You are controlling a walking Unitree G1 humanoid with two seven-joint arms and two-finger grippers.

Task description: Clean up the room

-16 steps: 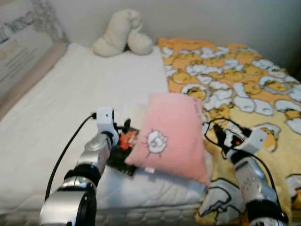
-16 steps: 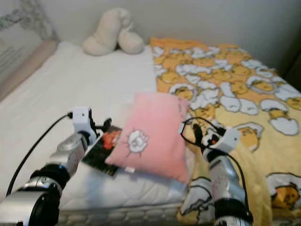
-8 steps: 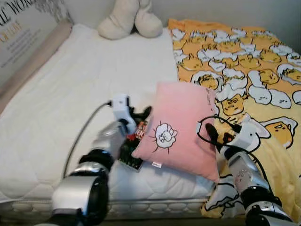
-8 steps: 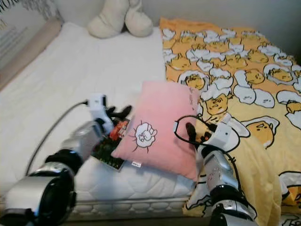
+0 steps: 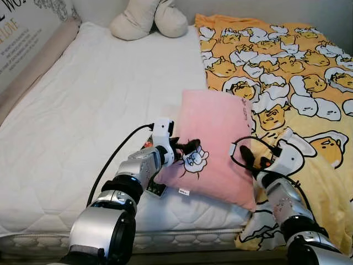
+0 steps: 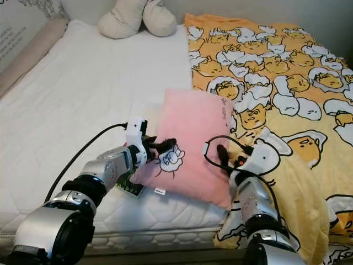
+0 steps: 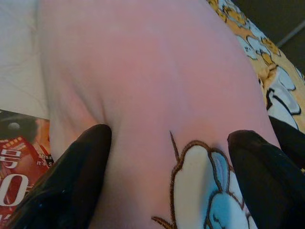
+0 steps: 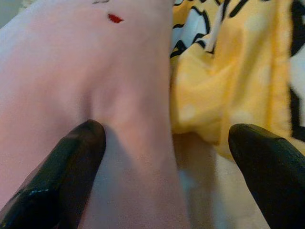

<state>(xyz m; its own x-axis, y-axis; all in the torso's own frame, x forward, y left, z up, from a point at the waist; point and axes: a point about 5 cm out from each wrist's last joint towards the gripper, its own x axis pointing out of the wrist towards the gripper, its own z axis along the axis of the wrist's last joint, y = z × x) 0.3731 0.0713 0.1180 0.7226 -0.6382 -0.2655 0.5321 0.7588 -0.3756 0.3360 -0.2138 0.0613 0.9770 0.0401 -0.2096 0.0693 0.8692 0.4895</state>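
Note:
A pink pillow [image 5: 218, 138] with a small cartoon print lies near the bed's front edge, half on the white mattress [image 5: 83, 110] and half on the yellow blanket [image 5: 287, 72]. My left gripper [image 5: 186, 149] is open, its fingers spread against the pillow's left side by the print [image 7: 209, 191]. My right gripper [image 5: 245, 158] is open at the pillow's right edge, with one finger [image 8: 66, 171] on the pink fabric and the other over the blanket. A dark magazine with red print [image 5: 155, 186] pokes out from under the pillow's left corner.
A cream plush toy [image 5: 149, 19] sits at the far end of the bed. A padded panel with lettering [image 5: 27, 38] runs along the left side. The mattress edge [image 5: 165, 240] drops off just in front of me.
The view has shifted and steadied. My left gripper has moved right from over the magazine onto the pillow's left side. The right gripper stays at the pillow's right edge.

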